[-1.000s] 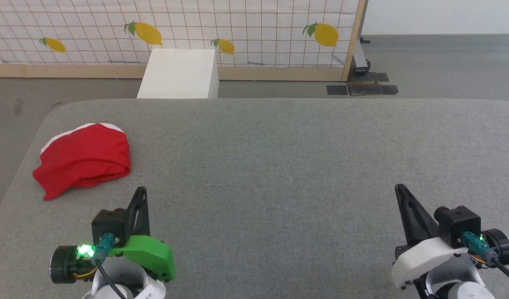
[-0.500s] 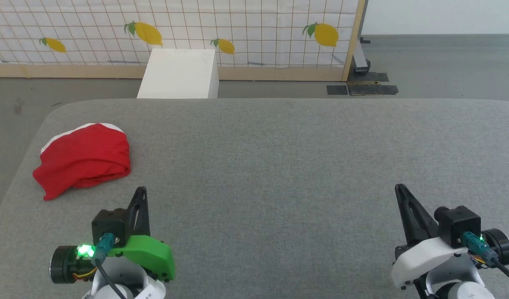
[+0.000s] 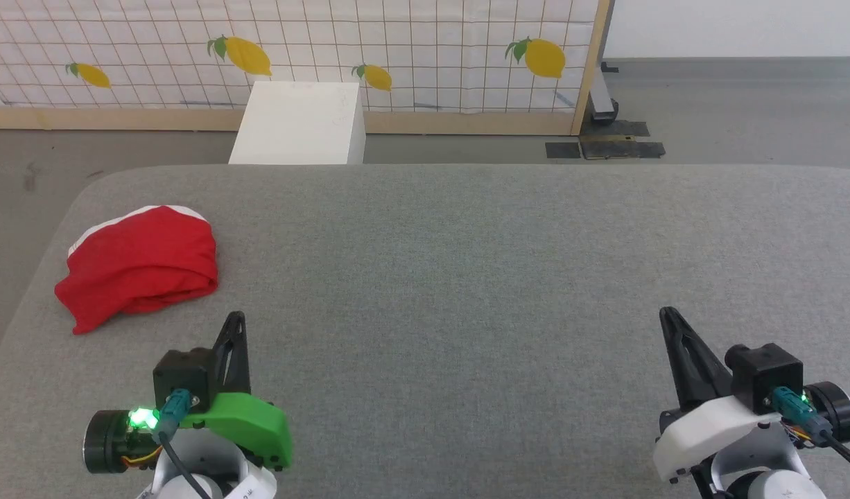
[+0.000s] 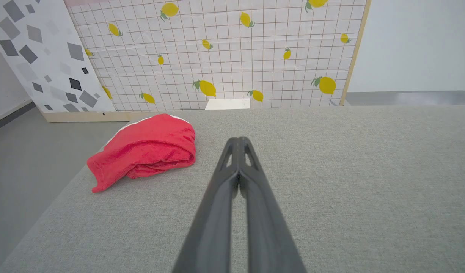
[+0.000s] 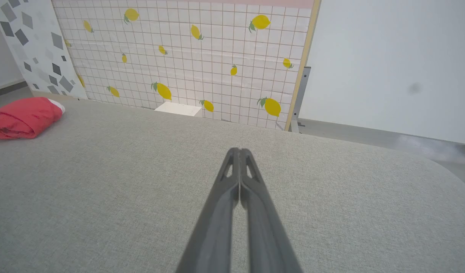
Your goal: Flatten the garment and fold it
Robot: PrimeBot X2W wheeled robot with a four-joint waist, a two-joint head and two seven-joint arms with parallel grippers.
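The garment (image 3: 139, 265) is a bright red cloth bundle with a white edge, folded into a lump near the far left corner of the grey table (image 3: 466, 277). It also shows in the left wrist view as the garment (image 4: 145, 148) and at the left edge of the right wrist view as the garment (image 5: 22, 117). My left gripper (image 3: 236, 320) hovers at the lower left, shut and empty, a little to the right of and nearer than the bundle. My right gripper (image 3: 668, 315) hovers at the lower right, shut and empty. From the wrists, the left gripper (image 4: 238, 139) and right gripper (image 5: 239, 151) have their tips pressed together.
A white box (image 3: 300, 125) stands on the floor behind the table's far edge. A lemon-print grid panel (image 3: 397, 48) with a wooden frame lines the back. The garment lies close to the table's left edge, with grey floor (image 3: 23, 180) beyond it.
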